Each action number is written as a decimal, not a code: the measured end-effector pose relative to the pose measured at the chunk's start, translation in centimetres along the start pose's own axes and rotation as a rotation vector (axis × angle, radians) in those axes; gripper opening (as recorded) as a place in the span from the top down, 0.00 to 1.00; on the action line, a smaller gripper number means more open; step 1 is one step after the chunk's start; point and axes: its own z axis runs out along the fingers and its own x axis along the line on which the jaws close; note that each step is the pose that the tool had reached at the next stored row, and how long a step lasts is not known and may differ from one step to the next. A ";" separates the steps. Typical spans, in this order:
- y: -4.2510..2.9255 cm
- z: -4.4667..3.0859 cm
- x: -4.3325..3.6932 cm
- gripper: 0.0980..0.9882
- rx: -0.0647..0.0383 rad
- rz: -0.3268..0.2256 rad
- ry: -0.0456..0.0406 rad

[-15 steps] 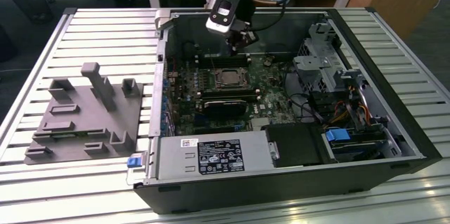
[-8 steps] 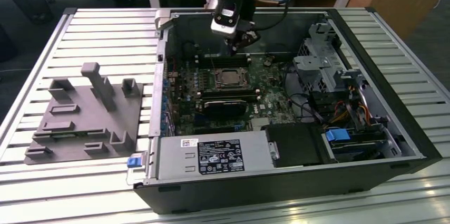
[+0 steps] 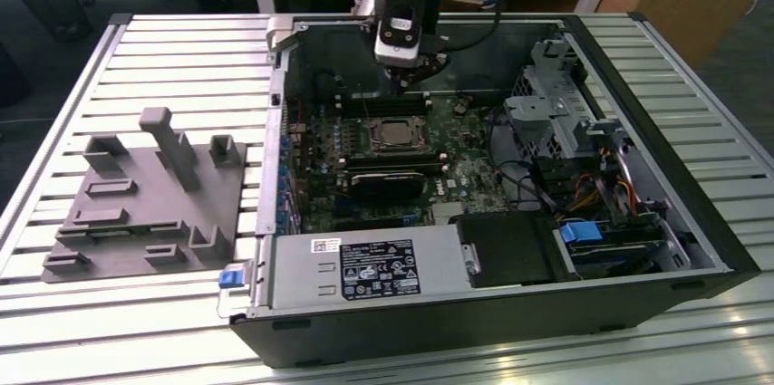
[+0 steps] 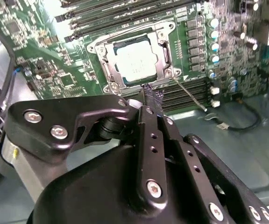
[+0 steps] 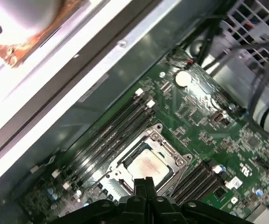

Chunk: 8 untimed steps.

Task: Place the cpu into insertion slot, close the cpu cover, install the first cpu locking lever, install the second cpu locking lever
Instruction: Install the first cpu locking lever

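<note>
The cpu (image 3: 390, 135) (image 4: 133, 62) (image 5: 148, 164) lies flat in the insertion slot (image 4: 107, 74) on the green board, its silver face up. The cpu cover (image 4: 161, 55) (image 5: 175, 160) is folded down around it, the chip showing through its window. A thin wire locking lever (image 4: 190, 94) sticks out slanted from the socket's corner, over the memory slots. My gripper (image 3: 409, 80) (image 4: 151, 97) (image 5: 144, 182) hangs just above the socket's edge on the case's back-wall side, fingers pressed together with nothing between them.
Long black memory slots (image 5: 110, 128) flank the socket. A black heatsink block (image 3: 387, 182) sits in front of it, with the power supply (image 3: 362, 267) at the case front, and a drive cage (image 3: 556, 104) with cables on the exterior view's right. A grey fixture (image 3: 145, 195) stands outside the case.
</note>
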 end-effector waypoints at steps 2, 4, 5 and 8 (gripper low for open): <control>0.00 0.01 0.00 0.99 0.001 -0.036 0.0017; 0.00 0.02 0.00 0.99 0.003 -0.073 0.0035; -0.01 0.02 0.01 0.99 0.004 -0.088 0.0041; -0.02 0.07 0.01 0.99 0.005 -0.134 0.0061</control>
